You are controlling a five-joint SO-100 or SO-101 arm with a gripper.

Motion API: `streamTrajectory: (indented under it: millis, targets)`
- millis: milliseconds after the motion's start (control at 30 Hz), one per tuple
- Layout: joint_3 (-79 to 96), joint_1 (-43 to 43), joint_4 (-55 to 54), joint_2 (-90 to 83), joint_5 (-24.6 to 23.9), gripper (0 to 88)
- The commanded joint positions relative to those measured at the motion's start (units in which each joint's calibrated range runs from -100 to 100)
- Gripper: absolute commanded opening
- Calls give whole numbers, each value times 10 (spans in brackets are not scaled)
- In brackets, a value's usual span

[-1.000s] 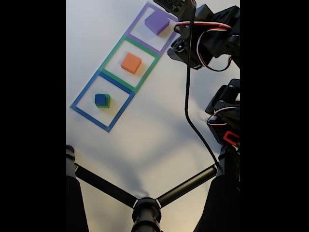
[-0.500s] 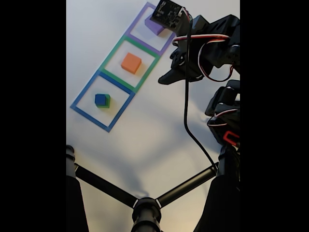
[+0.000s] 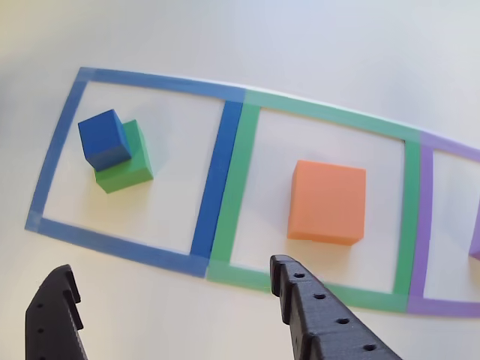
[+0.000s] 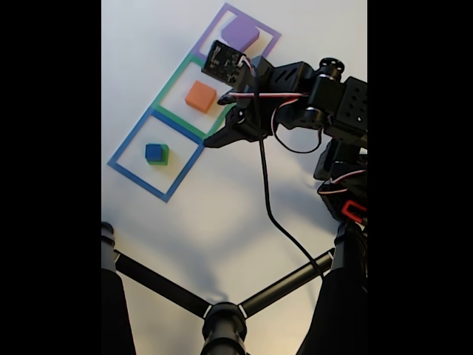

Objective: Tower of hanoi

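The blue cube [image 3: 103,139] sits skewed on top of the green block [image 3: 129,165] inside the blue taped square. The orange block [image 3: 328,202] lies alone in the green taped square. A sliver of the purple block [image 3: 475,245] shows at the right edge. In the fixed view, the purple block [image 4: 241,33], the orange block [image 4: 200,96] and the blue cube [image 4: 154,152] on the green block [image 4: 164,156] form a diagonal row. My gripper [image 3: 171,270] is open and empty, hovering just outside the squares' near edge, between the two stacks. It also shows in the fixed view as my gripper [image 4: 213,140], right of the squares.
Three taped square outlines, blue [image 4: 122,166], green [image 4: 174,70] and purple [image 4: 275,33], lie in a row on the white table. A black tripod [image 4: 222,318] fills the bottom of the fixed view. The arm's base and cables [image 4: 344,185] stand at the right.
The arm has swung away from the purple square, down and left in the fixed view, to beside the green and blue squares. The blocks have not moved.
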Motion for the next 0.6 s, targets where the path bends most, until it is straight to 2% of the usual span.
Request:
streamTrajectory:
  millis: [0,267,400,567]
  targets:
    - [38,-24,-105,-4,0,323]
    - [154,-44,-334,40,0,352]
    - [196,-37,-480,112,0,360]
    - [213,-33,-604,197,0,361]
